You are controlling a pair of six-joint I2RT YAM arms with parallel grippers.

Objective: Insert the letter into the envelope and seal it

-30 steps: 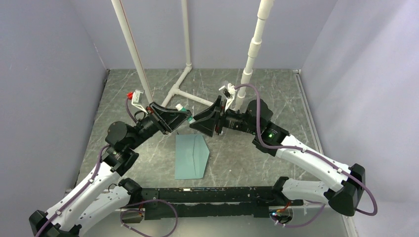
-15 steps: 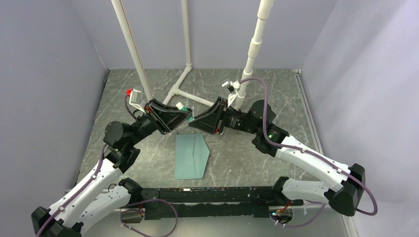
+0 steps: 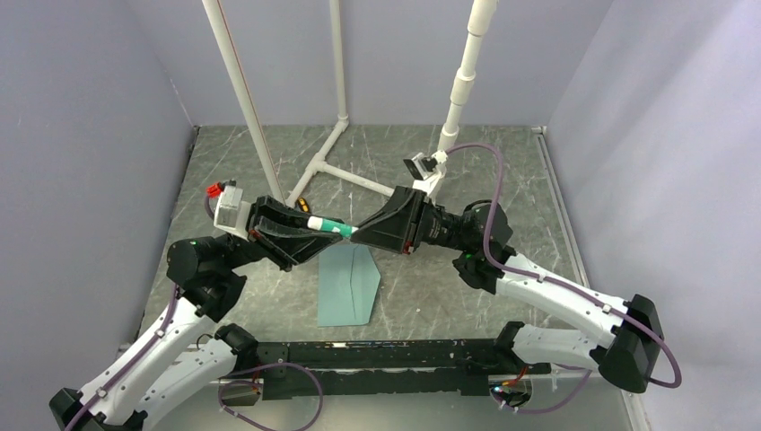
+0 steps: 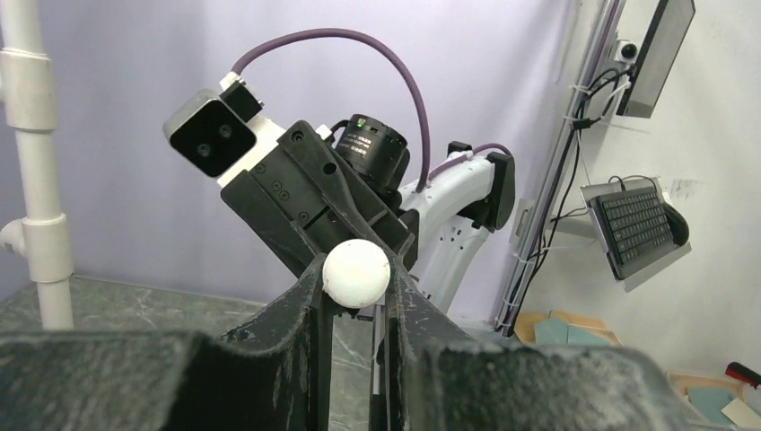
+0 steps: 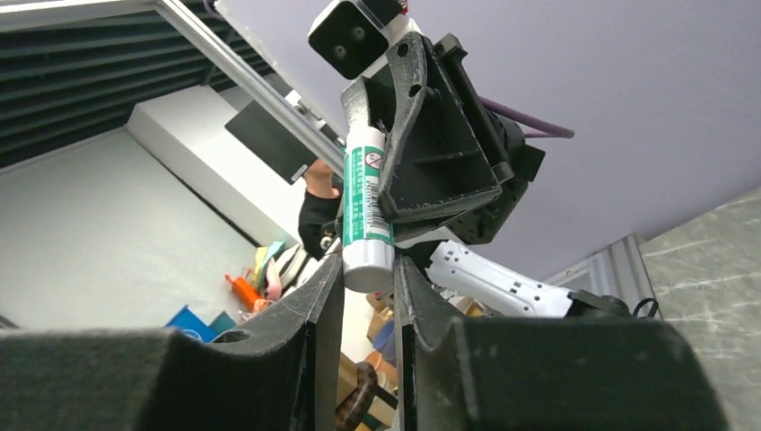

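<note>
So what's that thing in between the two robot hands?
A green-and-white glue stick. In the top view it bridges the left gripper and the right gripper, the left pinching its labelled body and the right one end, up in the air over the teal envelope.

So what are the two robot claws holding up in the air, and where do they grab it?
A glue stick, held by both: the left jaws grip its labelled body, and the right jaws pinch its white end.
</note>
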